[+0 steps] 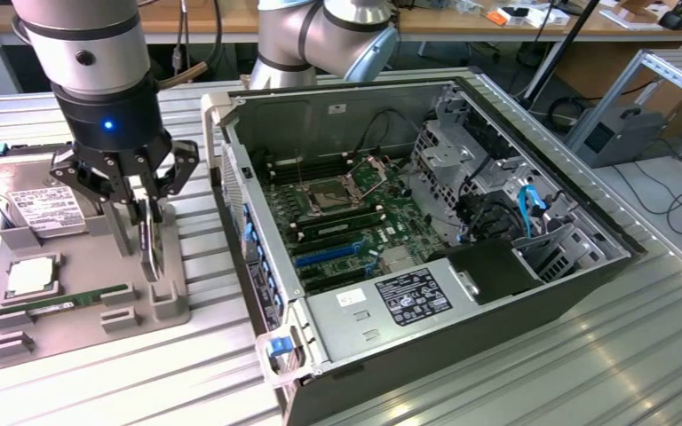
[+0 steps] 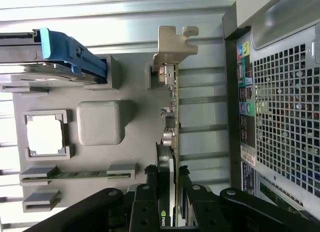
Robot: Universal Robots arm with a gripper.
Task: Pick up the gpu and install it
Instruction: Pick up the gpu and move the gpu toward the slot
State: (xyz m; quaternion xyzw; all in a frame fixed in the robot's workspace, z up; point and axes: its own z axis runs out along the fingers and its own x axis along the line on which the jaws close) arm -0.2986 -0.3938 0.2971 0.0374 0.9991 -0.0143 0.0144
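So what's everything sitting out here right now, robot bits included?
gpu: one, dark card with pale bracket, held on edge above the tray.
hard drive: one, silver with white label, propped at the tray's far end.
processor chip: one, silver, flat in a tray pocket.
RAM stick: one, green, lying in the tray.
tray: one, grey, on the exterior view's left of the computer case.
computer case: one, black and silver, side open.
table: one, ribbed metal, under everything.
gripper: one, black, closed on the gpu.
arm: one, silver and black, above the tray.

The gpu hangs upright (thin, edge-on) above the tray.
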